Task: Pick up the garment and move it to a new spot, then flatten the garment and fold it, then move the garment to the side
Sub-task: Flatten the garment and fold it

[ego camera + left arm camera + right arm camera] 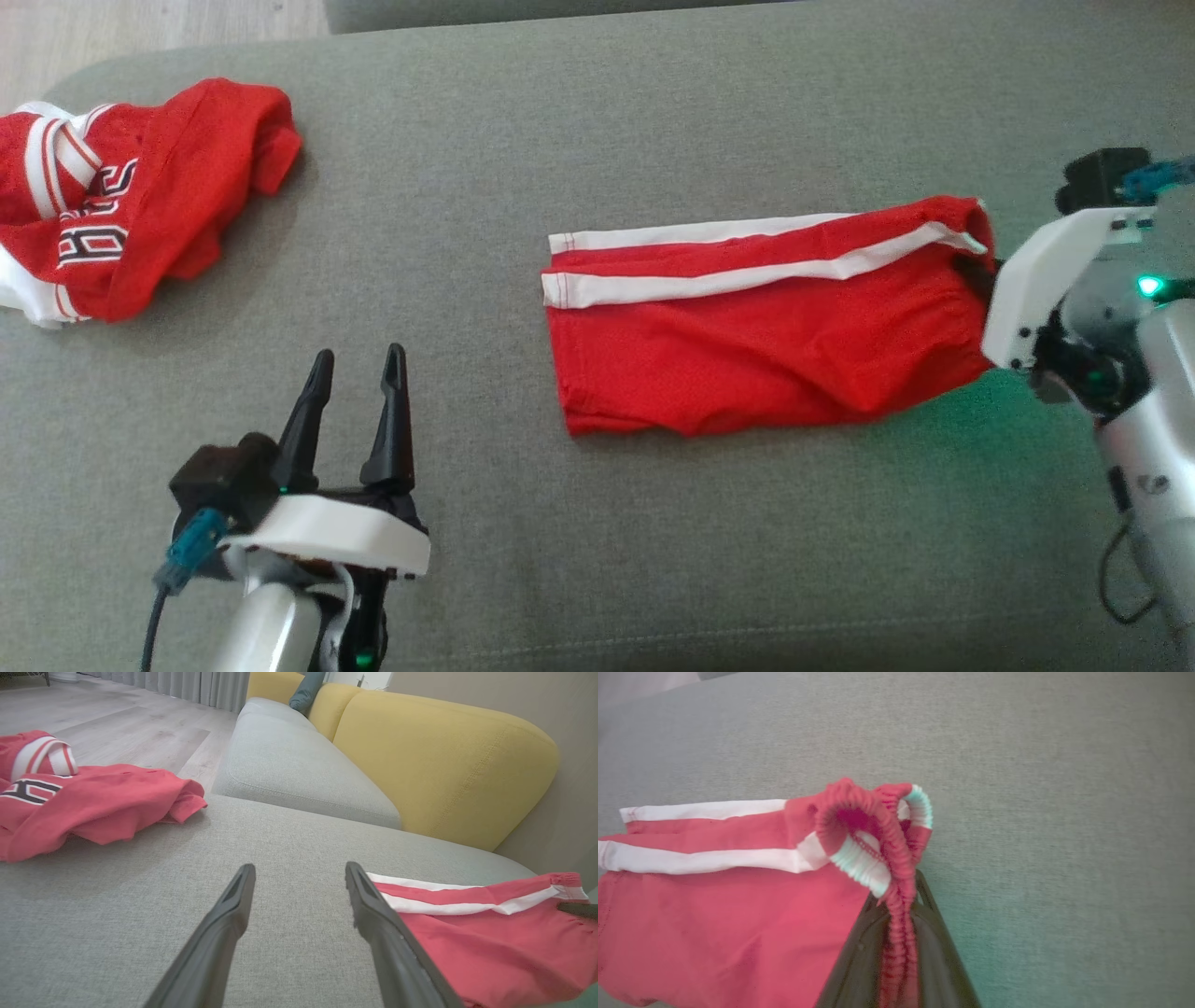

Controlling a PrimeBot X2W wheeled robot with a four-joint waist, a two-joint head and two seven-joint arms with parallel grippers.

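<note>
i'm clamping my right gripper (pixel 896 891) on waistband of the red shorts (pixel 747 345), lying flat on the grey couch seat (pixel 560 112). left gripper (pixel 359 369) is hovering nearby w/ fingers spread, empty.

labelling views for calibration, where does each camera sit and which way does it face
Head view: on the head, looking down at the grey sofa seat, red shorts and jersey; left end effector open, right end effector shut on the waistband.
Left wrist view: on the left wrist, facing across the seat toward the yellow backrest; its spread fingers show.
Right wrist view: on the right wrist, aimed down at the waistband; its fingers show.
Shared: head and left wrist views both show the jersey.
</note>
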